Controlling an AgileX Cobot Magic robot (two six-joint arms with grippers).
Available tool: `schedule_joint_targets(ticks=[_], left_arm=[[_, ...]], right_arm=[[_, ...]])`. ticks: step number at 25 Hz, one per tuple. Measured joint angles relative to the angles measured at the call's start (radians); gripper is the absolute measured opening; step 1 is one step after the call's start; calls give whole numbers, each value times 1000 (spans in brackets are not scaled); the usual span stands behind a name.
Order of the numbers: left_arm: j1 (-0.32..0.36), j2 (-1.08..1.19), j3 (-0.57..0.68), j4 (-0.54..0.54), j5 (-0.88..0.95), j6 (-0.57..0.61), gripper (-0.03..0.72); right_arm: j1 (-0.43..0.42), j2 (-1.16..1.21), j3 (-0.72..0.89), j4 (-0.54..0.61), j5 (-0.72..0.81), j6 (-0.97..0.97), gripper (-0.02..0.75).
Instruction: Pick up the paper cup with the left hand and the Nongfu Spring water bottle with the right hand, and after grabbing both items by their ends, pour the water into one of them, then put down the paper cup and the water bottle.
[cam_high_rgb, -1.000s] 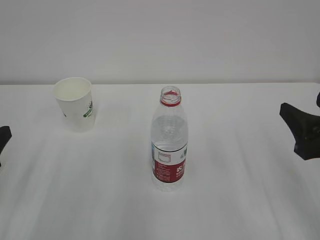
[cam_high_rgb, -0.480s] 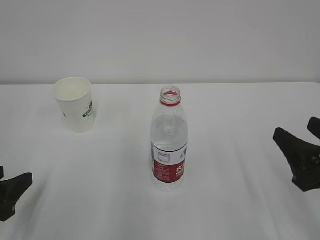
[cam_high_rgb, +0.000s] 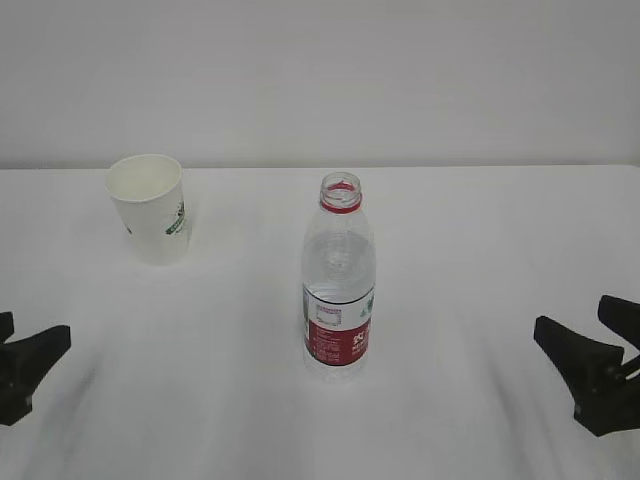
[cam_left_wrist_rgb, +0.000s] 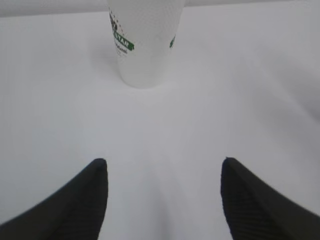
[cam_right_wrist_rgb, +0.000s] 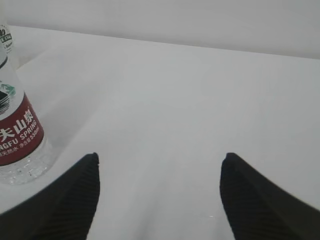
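The white paper cup with a green print stands upright at the back left of the table. In the left wrist view the paper cup lies straight ahead of my left gripper, well beyond its tips. The capless Nongfu Spring water bottle, with its red label, stands upright mid-table holding clear water. My left gripper is open at the left edge, far from the cup. My right gripper is open at the right edge. In the right wrist view the bottle sits left of my right gripper, apart from it.
The white table runs back to a plain light wall. Bare surface lies between each gripper and its object. Only the tips of both grippers show in the exterior view.
My left gripper has come into view from the left edge, lower in the picture. My right gripper has moved down toward the near edge and slightly left. Cup and bottle have not moved.
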Motion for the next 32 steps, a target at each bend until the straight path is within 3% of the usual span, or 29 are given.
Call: schedule_joint_targets(ticks=[11,23,32], left_arm=[[0,-22,-13,7,-5,-15,515],[0,-22,-15,7,-5,-15,515],[0,-22,-15,7,-5,-15,482]], right_arm=[[0,0,-27,-166,-6,-34,568],[0,0,-89,-458,-10,-38,568],[0,0,-90,-487,-10,-41,568]])
